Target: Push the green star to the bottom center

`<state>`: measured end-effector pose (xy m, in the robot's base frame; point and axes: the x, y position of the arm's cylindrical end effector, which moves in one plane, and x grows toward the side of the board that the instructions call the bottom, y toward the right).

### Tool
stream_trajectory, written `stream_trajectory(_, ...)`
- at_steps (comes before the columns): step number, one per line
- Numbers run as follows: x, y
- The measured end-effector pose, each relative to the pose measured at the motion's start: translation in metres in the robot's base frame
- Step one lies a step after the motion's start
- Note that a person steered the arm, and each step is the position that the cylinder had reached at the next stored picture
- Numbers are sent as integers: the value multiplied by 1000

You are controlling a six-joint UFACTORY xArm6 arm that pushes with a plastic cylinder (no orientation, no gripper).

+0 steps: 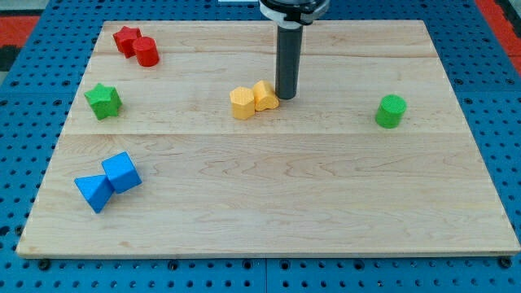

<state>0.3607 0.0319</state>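
Note:
The green star (103, 100) lies near the board's left edge, in the upper half of the view. My tip (286, 97) stands near the board's middle top, far to the right of the star. It touches or nearly touches the right side of two yellow blocks: a yellow rounded, notched block (264, 95) and a yellow hexagon-like block (242, 103), which sit side by side.
A red star (126, 38) and a red cylinder (147, 51) sit together at the upper left. A blue cube (122, 172) and a blue triangular block (94, 192) sit at the lower left. A green cylinder (391, 111) stands at the right. The wooden board (326, 203) lies on a blue pegboard.

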Motion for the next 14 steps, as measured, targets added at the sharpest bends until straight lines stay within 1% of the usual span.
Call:
stream_trajectory(2,-6,-31)
stream_trajectory(3,-39,-40)
stream_trajectory(4,-96,-118)
stream_trajectory(5,-55,-201)
stream_trajectory(6,-17,-224)
stream_trajectory(7,-14,-300)
stream_trajectory(8,17,-294)
stream_trajectory(9,57,-240)
stream_trajectory(10,83,-178)
stream_trajectory(11,89,-129)
stream_trajectory(12,75,-101)
stream_trajectory(13,133,-90)
stream_trajectory(14,152,-79)
